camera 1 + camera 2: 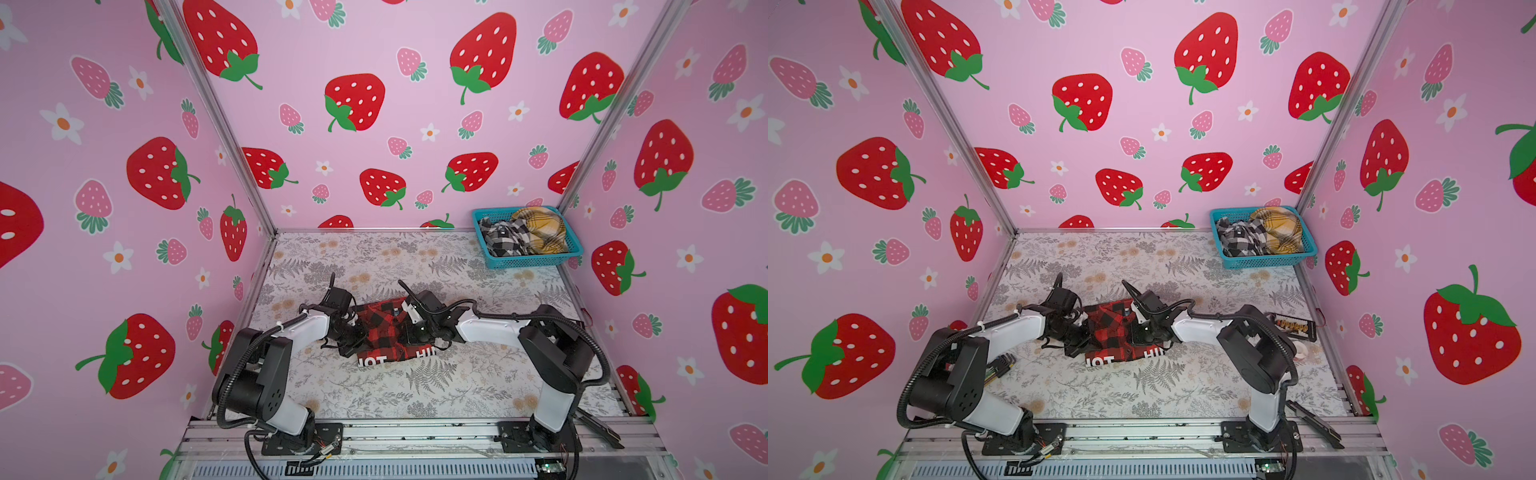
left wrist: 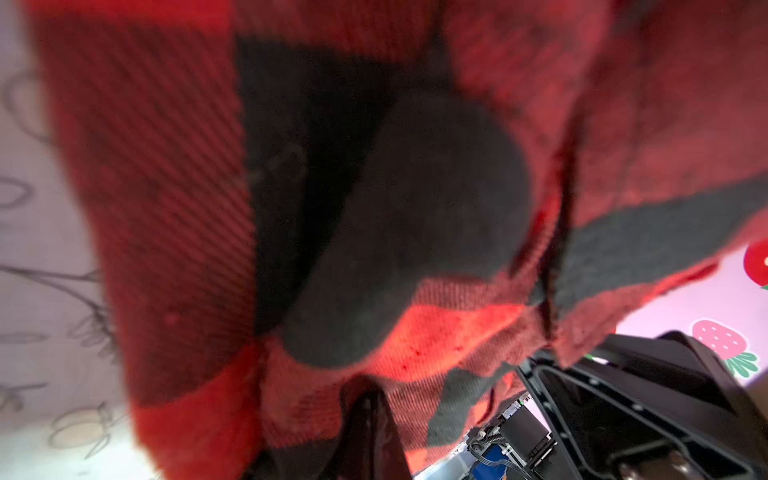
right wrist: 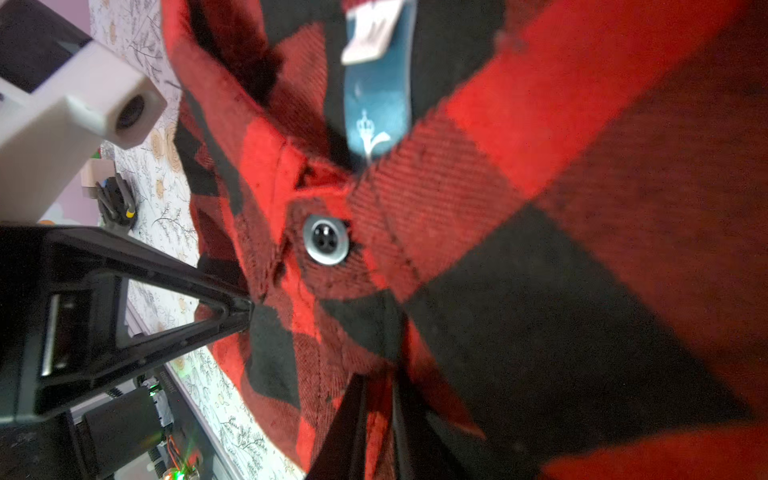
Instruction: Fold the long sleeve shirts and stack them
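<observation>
A red-and-black check shirt (image 1: 382, 328) with white letters on its near black band lies bunched at the middle of the table in both top views (image 1: 1113, 328). My left gripper (image 2: 368, 409) is shut on this shirt's left edge, and red cloth fills the left wrist view. My right gripper (image 3: 380, 399) is shut on the right side, with a fold of red cloth between its fingers near a grey button (image 3: 325, 240). The left gripper's fingertips (image 3: 243, 309) also show in the right wrist view, pinching the shirt's edge. A black-and-white plaid shirt (image 1: 503, 239) and a mustard plaid shirt (image 1: 540, 230) lie crumpled in the basket.
The teal mesh basket (image 1: 528, 261) stands at the back right corner of the floral table (image 1: 374, 395). A black strip of small parts (image 1: 1291, 326) and a white round object (image 1: 1302, 353) lie by the right wall. Hex keys (image 1: 1000, 361) lie near the left arm.
</observation>
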Controlling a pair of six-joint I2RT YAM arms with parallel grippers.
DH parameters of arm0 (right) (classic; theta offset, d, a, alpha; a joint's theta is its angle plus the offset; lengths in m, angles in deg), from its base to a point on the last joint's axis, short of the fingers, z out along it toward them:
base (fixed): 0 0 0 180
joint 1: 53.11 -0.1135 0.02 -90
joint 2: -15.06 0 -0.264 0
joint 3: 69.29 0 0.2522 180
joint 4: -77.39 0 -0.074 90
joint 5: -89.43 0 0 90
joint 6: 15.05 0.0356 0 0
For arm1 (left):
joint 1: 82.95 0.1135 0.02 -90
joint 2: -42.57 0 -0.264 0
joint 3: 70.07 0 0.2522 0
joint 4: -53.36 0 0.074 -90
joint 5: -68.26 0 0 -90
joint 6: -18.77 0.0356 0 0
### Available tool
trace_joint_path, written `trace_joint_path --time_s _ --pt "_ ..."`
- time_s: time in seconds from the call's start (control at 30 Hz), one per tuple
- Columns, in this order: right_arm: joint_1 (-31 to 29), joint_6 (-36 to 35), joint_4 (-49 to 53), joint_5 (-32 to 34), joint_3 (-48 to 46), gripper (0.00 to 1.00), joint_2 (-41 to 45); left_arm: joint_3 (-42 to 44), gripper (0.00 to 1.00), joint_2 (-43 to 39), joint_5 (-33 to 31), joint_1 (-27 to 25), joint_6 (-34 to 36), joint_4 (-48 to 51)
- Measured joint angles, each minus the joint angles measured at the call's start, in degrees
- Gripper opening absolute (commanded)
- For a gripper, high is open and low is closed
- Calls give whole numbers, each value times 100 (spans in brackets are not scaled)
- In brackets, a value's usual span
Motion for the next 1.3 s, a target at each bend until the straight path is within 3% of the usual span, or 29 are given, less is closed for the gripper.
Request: trace_joint_path --time_s 0.33,0.5,0.63,0.9,1.03,1.1,1.3 --pt "-11 -44 103 83 31 21 223 -181 25 -396 -299 133 278 337" --pt "164 -273 208 376 17 29 1040 -914 37 -1123 -605 219 621 857" --pt "684 -439 70 505 -271 40 1810 -1316 46 -1344 -544 627 925 1067" --pt "1978 -697 -190 667 -1661 43 2428 -1331 52 -916 -426 1366 1449 1808" --pt "2144 -739 -337 603 -2063 42 2417 -1191 54 -686 -328 1445 1563 1803" --pt "2155 -750 -457 538 -2146 43 2402 -1014 61 -538 -210 1445 1547 1676" --pt "2232 -765 -824 310 -2247 43 2396 -487 69 -240 111 1445 1355 1158"
